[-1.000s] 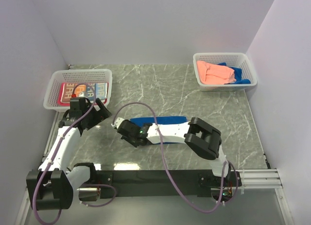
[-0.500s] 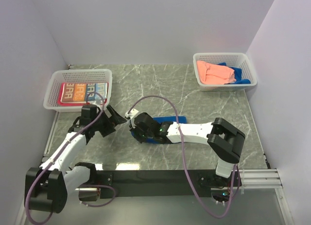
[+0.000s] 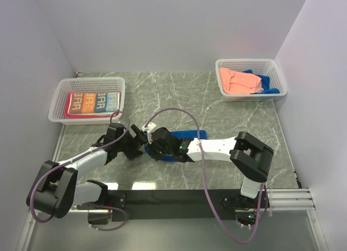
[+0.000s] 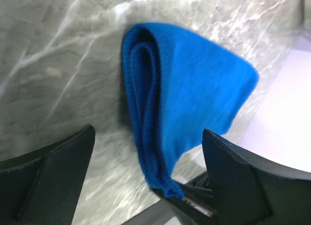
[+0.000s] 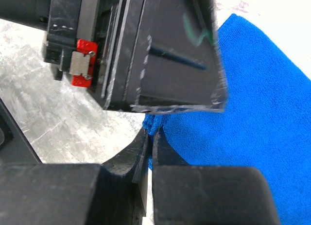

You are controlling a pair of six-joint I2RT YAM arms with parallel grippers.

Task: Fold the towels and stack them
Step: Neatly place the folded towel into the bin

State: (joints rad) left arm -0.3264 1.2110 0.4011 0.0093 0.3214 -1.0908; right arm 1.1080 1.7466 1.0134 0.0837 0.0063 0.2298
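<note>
— Towel being worked is the blue towel; where does it lie?
— At the middle of the table, in the centre of the overhead view and mostly hidden under the right arm. Its long axis runs left to right across the frame, roughly along that arm.
— And the jaws?
— The right jaws are closed tight on the cloth's left end. The right wrist view shows a blue edge pinched between them. The left jaws stand wide and hold nothing.
— Which way is the cloth from the left jaws?
— Straight ahead. In the left wrist view the doubled strip sits between the two black fingers. Its rounded fold is toward the top of the frame, and its edges run down to the pinched corner low in the frame. Overhead, the tip of the left arm is just beside the right arm's tip, at the towel's left end.
— So which arm suits this end?
— Probably the left. A grasp would likely mean closing across the strip's width right beside the right jaws, and the risk is knocking them.
— Other towels?
— A printed towel lies in the left basket at upper left. A peach towel sits in the right basket at upper right.
</note>
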